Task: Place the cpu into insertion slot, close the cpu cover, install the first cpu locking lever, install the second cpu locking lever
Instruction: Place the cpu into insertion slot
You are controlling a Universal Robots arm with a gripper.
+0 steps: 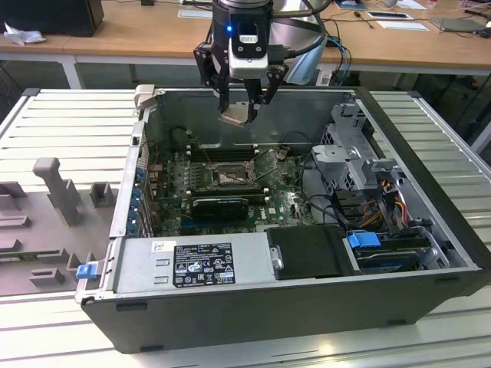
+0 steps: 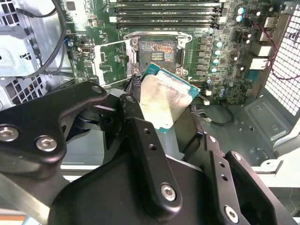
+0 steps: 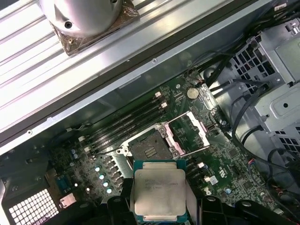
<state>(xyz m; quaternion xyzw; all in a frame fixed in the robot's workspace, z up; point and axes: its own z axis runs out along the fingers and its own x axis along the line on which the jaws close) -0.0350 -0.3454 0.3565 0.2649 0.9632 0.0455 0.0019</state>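
Observation:
My gripper (image 1: 239,106) hangs over the open computer case, shut on the cpu (image 1: 236,115), a flat square chip with a pale metal face. Both wrist views show the cpu (image 2: 166,96) (image 3: 159,190) pinched by its edges between the black fingers (image 2: 140,136) and held tilted. It floats well above the insertion slot (image 1: 229,176), whose dark contact field (image 2: 157,51) (image 3: 150,147) lies bare on the green motherboard. The cpu cover (image 2: 111,60) (image 3: 190,129) is swung open beside the slot.
Long black memory sticks (image 2: 166,11) run along one side of the slot. A drive cage with cables (image 1: 360,176) fills the exterior view's right of the case, and a power supply (image 1: 192,261) lies along its near wall. A grey fixture tray (image 1: 46,222) sits outside at the exterior view's left.

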